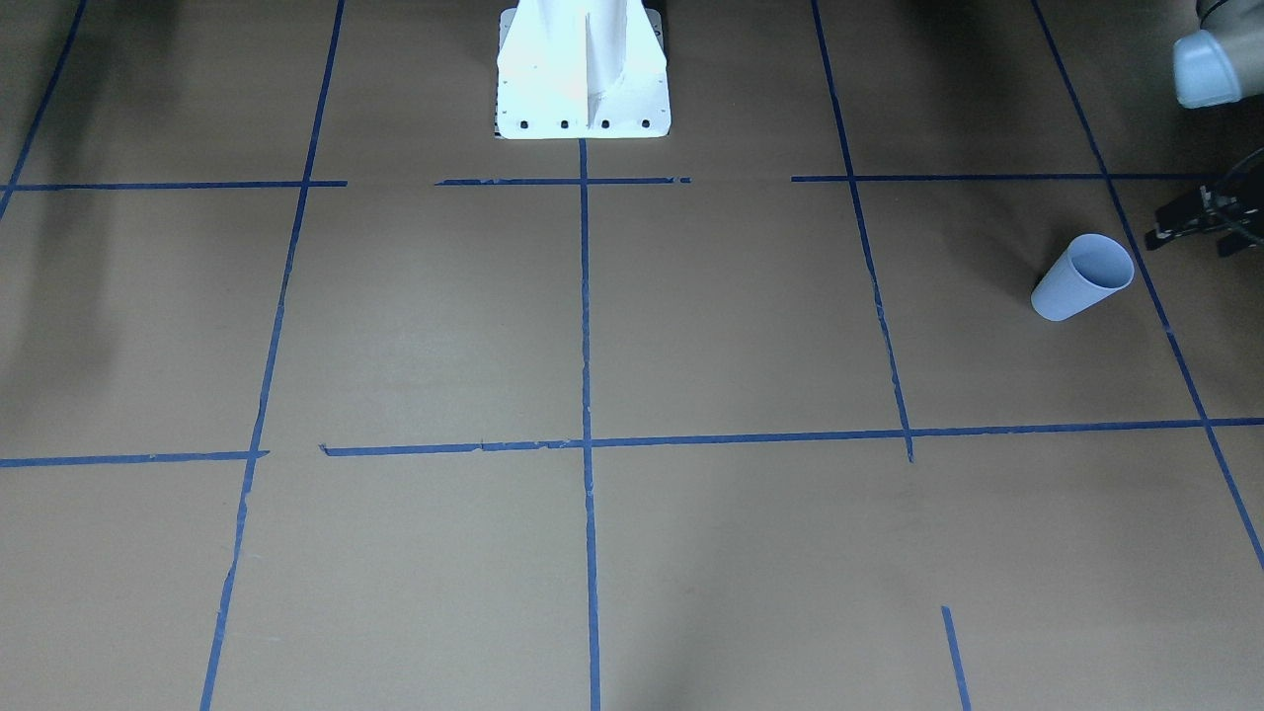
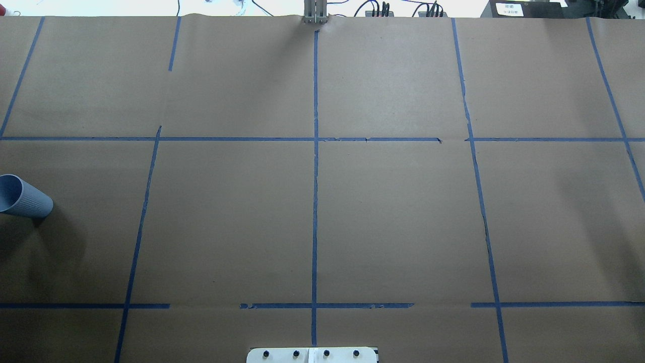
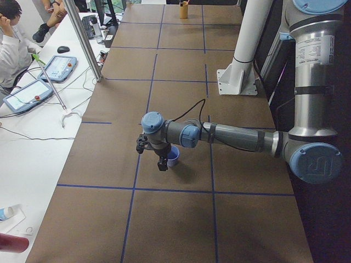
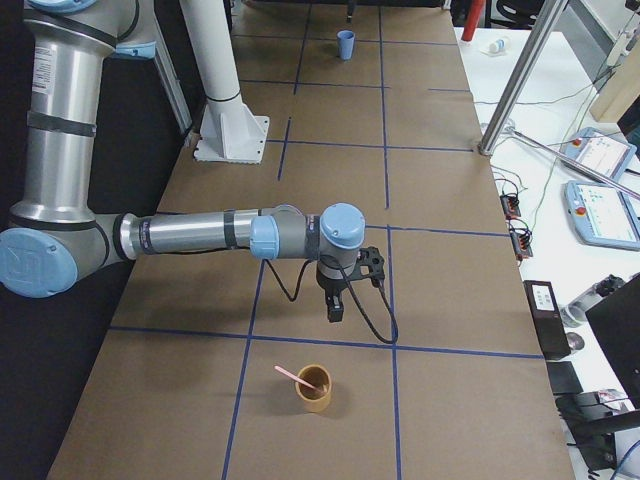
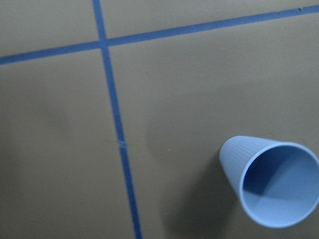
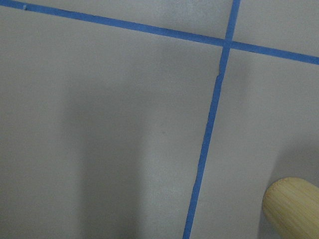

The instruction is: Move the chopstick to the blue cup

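The blue cup (image 1: 1083, 276) stands upright and empty near the table's end on my left; it also shows in the overhead view (image 2: 22, 197) and the left wrist view (image 5: 271, 181). My left gripper (image 3: 162, 165) hangs just beside it, above the table; only its edge shows in the front view (image 1: 1200, 222), but it is open. The pale-pink chopstick (image 4: 293, 377) leans in a tan bamboo cup (image 4: 315, 388) at the table's other end. My right gripper (image 4: 336, 312) hangs a little short of that cup, holding nothing; it is open.
Brown paper with blue tape lines (image 2: 315, 201) covers the table. The white robot base (image 1: 583, 74) stands at the middle of my side. The bamboo cup's side (image 6: 294, 209) shows at the right wrist view's corner. Operators and tablets (image 3: 33, 93) sit beyond the far edge.
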Robot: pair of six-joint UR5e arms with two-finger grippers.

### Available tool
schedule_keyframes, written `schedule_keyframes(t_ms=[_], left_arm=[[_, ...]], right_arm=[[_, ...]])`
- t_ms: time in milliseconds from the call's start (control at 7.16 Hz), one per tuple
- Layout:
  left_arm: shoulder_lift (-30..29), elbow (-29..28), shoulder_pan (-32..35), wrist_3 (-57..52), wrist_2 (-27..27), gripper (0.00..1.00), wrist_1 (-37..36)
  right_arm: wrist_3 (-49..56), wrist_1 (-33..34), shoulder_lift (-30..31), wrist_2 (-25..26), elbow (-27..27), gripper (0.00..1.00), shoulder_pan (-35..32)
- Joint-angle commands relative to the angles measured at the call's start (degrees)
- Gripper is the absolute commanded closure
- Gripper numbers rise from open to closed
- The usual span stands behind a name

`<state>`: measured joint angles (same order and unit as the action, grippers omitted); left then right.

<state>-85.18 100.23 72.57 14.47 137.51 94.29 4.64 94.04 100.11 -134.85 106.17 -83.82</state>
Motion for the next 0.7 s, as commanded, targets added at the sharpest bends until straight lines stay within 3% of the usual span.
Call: schedule_keyframes(t_ms=[0, 140, 419, 559], left_arm=[[-0.6, -2.7, -3.3, 2.9, 0.0, 0.0, 2.8], [-0.7, -4.7, -3.5, 3.0, 0.0, 0.07, 5.8], [-0.7, -6.3, -3.5, 3.3, 0.0, 0.87, 8.5], [-0.8, -6.2, -3.6, 3.8, 0.3, 0.97, 8.7]], right_arm=[[-0.1, 0.0, 0.0, -0.4, 0.0, 0.0, 0.6], [-0.1, 0.0, 0.0, -1.3, 0.0, 0.0, 0.7], [-0.1, 0.0, 0.0, -2.2, -0.1, 0.0, 0.8], [-0.1, 0.0, 0.0, -2.3, 0.0, 0.0, 0.9]])
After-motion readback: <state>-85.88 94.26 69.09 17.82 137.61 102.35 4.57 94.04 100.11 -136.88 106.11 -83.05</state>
